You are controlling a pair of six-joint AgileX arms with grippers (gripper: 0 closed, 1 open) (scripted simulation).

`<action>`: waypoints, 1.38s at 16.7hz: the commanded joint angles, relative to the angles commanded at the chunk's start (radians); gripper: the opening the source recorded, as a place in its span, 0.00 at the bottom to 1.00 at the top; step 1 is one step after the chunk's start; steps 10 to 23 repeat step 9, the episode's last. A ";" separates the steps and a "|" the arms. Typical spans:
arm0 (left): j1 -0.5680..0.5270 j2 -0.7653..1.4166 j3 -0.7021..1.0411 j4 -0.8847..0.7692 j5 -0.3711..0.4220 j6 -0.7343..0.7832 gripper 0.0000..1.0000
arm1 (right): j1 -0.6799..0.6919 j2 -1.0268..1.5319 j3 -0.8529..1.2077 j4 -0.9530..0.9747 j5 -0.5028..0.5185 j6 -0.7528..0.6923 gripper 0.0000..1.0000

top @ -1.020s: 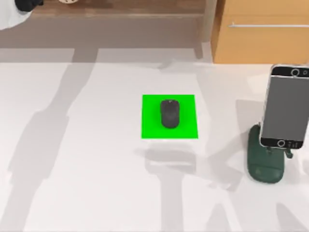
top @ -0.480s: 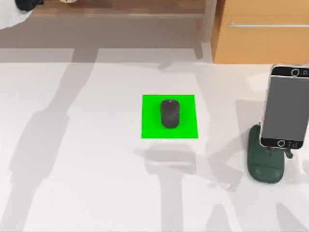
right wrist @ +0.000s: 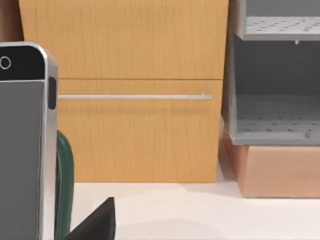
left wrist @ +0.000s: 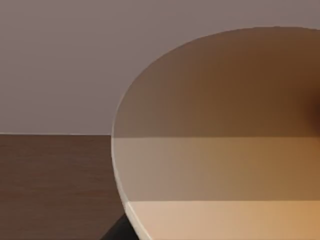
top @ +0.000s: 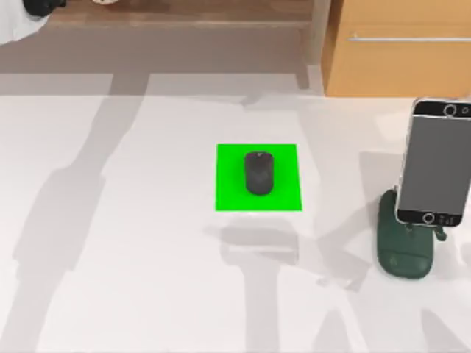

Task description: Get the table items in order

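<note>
A small black mouse lies in the middle of the bright green mat at the centre of the white table. At the right edge the grey-screened smartphone leans upright in the dark green stand. The right wrist view shows the smartphone's pale rim up close, with a dark part of my right gripper low beside it. In the left wrist view a tan rounded body with a pale edge sits very near the camera. It looks like the bubble-tea cup.
A tan wooden cabinet with a metal handle stands behind the table's far right corner. A grey shelf unit on a pinkish base is beside it. A white-and-black arm part sits beyond the far left corner.
The mouse, mat, smartphone and stand have not moved. Only the shadows at the table's middle and right shift slightly.
</note>
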State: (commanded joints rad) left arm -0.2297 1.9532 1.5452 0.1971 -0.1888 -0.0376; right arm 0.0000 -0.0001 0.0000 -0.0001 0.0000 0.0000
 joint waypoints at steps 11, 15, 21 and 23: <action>0.000 0.000 0.000 0.000 0.000 0.000 1.00 | 0.000 0.000 0.000 0.000 0.000 0.000 1.00; 0.000 0.000 0.000 0.000 0.000 0.000 1.00 | 0.000 0.000 0.000 0.000 0.000 0.000 1.00; 0.000 0.000 0.000 0.000 0.000 0.000 1.00 | 0.000 0.000 0.000 0.000 0.000 0.000 1.00; 0.000 0.000 0.000 0.000 0.000 0.000 1.00 | 0.000 0.000 0.000 0.000 0.000 0.000 1.00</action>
